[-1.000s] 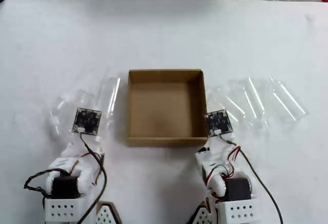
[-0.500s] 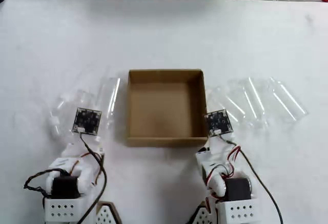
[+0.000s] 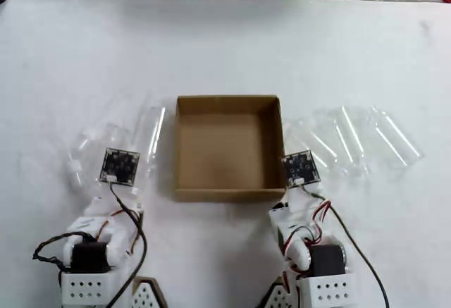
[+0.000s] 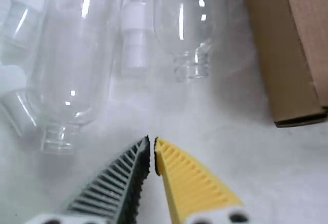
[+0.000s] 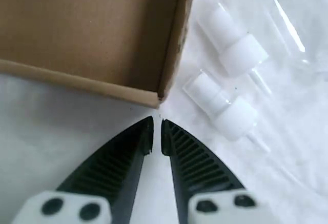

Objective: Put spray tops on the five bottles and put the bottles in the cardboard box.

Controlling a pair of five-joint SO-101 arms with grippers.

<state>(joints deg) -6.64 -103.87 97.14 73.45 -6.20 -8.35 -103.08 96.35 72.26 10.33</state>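
An open cardboard box sits mid-table, its inside bare. Clear bottles lie on the cloth on both sides: two to its left, several to its right. In the left wrist view two uncapped bottles lie with their necks toward my left gripper, which is shut on nothing; a white spray top lies between them. My right gripper is shut and empty by the box corner, next to two white spray tops.
Both arm bases stand at the table's near edge. White cloth covers the table, with open room behind the box.
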